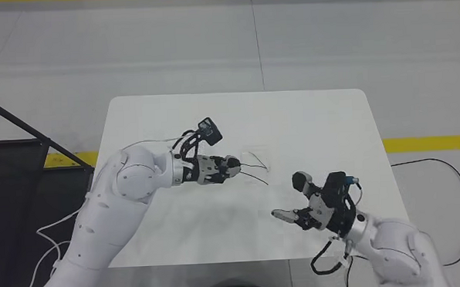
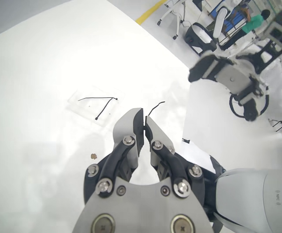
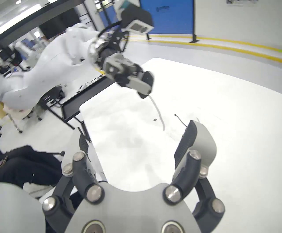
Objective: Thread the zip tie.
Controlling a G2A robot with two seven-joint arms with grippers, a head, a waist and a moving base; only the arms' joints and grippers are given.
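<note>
A thin black zip tie is pinched at one end in my left gripper, which is shut on it above the middle of the white table. The tie's free tail curves out past the fingertips toward the right arm. In the top view the left gripper holds the tie well above the tabletop. My right gripper is open with nothing between its fingers and stands near the table's front right, apart from the tie.
A flat clear tray beside the left gripper carries two more black zip ties. A small brown crumb lies on the table. The table edge runs near the right gripper.
</note>
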